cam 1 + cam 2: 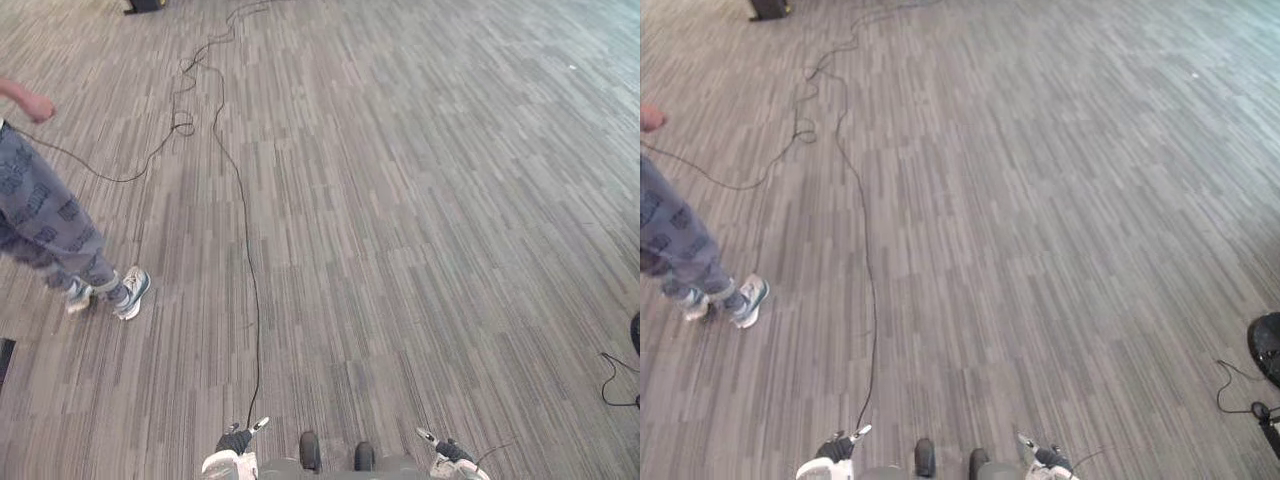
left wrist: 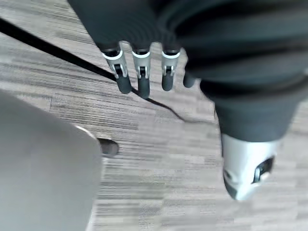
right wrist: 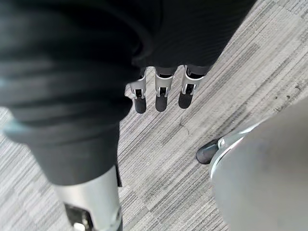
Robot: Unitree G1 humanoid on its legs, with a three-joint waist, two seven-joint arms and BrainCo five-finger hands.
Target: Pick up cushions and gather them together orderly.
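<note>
2 hands hang at the near edge over the grey carpet [image 1: 420,200]: left hand [image 2: 143,82] and right hand [image 3: 161,94], fingers straight, loosely spread, empty. A person [image 1: 50,225] stands left.

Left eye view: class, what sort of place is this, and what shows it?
Probably an open indoor space, such as an office or a lab: wide grey striped carpet all round, and a person in trainers standing at the robot's left.
</note>
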